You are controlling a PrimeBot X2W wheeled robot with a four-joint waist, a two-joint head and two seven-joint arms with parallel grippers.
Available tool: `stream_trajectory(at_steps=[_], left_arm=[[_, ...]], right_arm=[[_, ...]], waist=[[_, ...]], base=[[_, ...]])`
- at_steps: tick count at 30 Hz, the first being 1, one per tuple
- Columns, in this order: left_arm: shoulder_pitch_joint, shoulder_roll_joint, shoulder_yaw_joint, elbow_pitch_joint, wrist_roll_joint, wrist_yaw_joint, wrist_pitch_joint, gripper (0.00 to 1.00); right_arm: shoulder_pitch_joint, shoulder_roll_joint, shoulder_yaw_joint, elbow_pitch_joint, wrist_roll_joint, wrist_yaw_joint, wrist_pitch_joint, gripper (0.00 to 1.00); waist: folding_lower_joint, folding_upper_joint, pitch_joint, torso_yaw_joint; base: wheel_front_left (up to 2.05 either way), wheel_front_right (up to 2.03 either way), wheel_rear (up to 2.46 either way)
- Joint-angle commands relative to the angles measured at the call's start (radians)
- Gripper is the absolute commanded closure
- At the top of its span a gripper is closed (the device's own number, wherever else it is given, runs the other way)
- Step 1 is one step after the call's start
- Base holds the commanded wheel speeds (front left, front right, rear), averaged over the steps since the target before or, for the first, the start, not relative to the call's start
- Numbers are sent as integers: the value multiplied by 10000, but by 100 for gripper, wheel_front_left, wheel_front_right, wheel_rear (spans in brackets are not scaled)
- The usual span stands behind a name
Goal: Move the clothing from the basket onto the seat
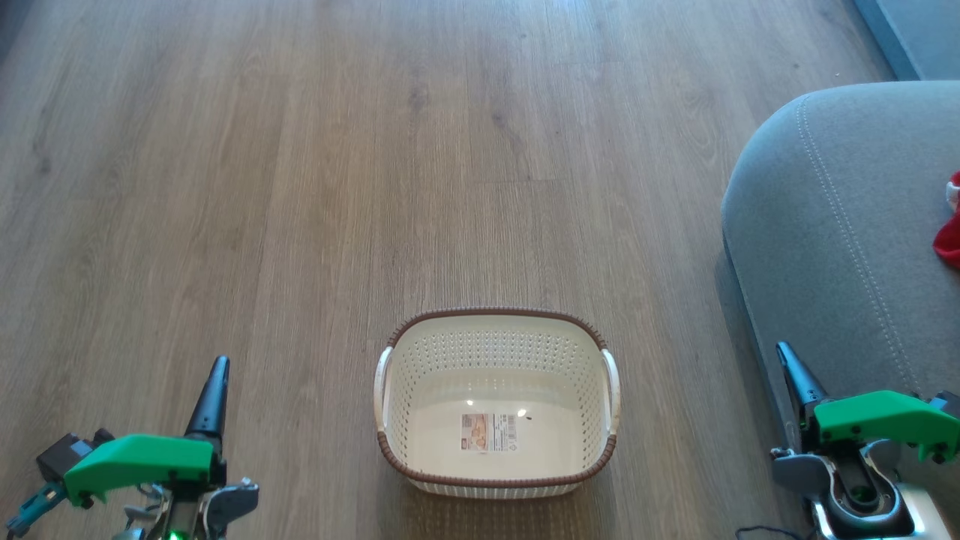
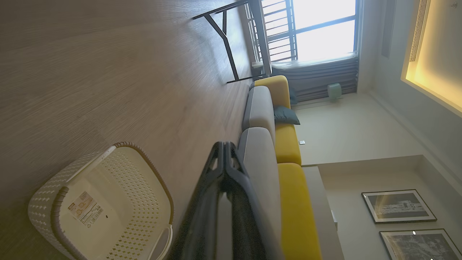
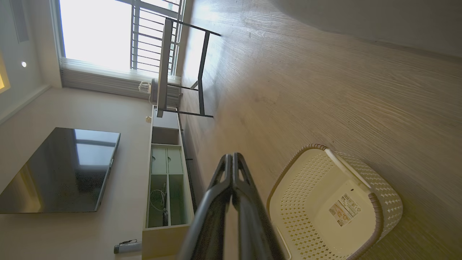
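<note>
The cream basket (image 1: 496, 330) with a brown rim stands on the wooden floor at the bottom centre of the head view, holding nothing but the label on its bottom. It shows too in the left wrist view, basket (image 2: 137, 180), and the right wrist view, basket (image 3: 299, 202). A bit of red clothing (image 1: 949, 238) with a white spot lies on the grey seat (image 1: 825, 225) at the right edge. My left gripper (image 1: 212, 396) is shut at the lower left, apart from the basket. My right gripper (image 1: 793, 371) is shut at the lower right, beside the seat's front.
Wooden floor (image 1: 300, 187) stretches ahead. The left wrist view shows a grey and yellow sofa (image 2: 285, 144) and a dark-legged table (image 2: 231, 43) by the window. A television (image 3: 61, 169), a low cabinet (image 3: 166, 180) and the same table show in the right wrist view.
</note>
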Motion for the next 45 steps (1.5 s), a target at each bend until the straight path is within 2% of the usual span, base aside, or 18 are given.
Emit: stream_trajectory(at_steps=[1, 20, 45], left_arm=[[-623, 47, 319, -400, -300, -57, 106, 100], [-783, 52, 471, -584, -2518, -68, 665, 100], [-790, 53, 477, -594, -2621, -69, 689, 100]], right_arm=[[-181, -2, 99, -433, 292, 60, 99, 100], [-134, 13, -224, -732, 2379, 71, 652, 100], [-133, 22, -252, -745, 2465, 71, 688, 100]], waist=[[0, -1, -3, 1], [0, -1, -41, 13], [0, -1, -43, 14]], base=[[0, 0, 0], [0, 0, 0], [0, 0, 0]])
